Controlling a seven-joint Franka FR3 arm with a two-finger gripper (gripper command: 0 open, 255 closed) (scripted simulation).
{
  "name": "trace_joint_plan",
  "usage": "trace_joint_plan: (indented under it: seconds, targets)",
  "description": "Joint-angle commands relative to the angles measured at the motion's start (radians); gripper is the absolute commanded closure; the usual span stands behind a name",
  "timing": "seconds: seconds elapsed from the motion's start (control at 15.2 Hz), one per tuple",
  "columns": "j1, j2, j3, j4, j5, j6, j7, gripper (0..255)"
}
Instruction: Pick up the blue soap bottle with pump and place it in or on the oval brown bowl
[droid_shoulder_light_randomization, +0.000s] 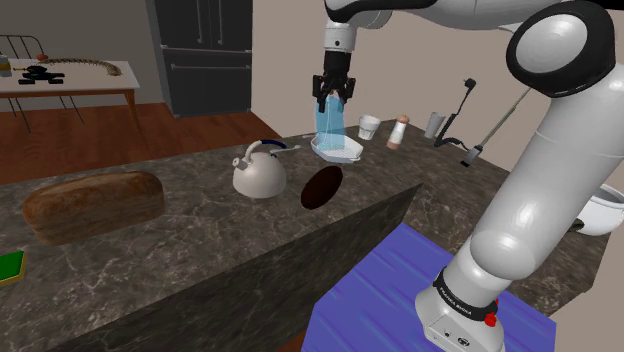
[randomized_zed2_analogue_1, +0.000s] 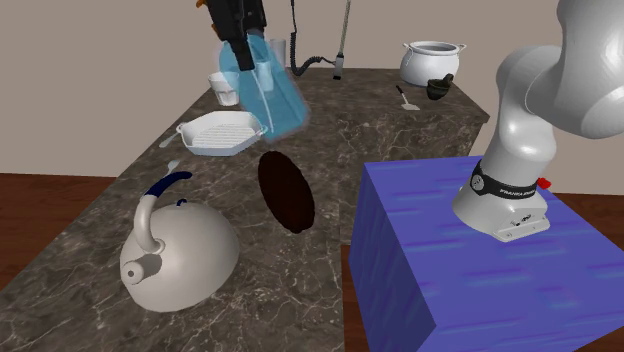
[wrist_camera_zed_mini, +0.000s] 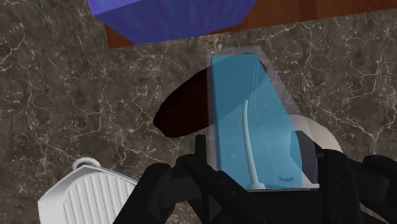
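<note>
Bowl open above; kettle and white dish stand near.

Shoulder view: high, behind stand, facing over counter; second exterior view: low, close, from kettle end along counter; wrist view: close, looking down; all three share bowl and counter.

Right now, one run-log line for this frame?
phase: transport | hand: shut on blue bottle, held above counter, tilted | brown bowl: on counter, empty | placement: not yet done
</note>
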Motion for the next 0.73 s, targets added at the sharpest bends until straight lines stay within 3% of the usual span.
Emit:
trace_joint_plan:
  seconds: [0.0,0.66]
  targets:
    - [-0.013,-0.007,-0.012,-0.022,-0.004,0.013,-0.027,255]
    - [-0.012,-0.002,-0.011,-0.15,-0.003,0.146,-0.034,255]
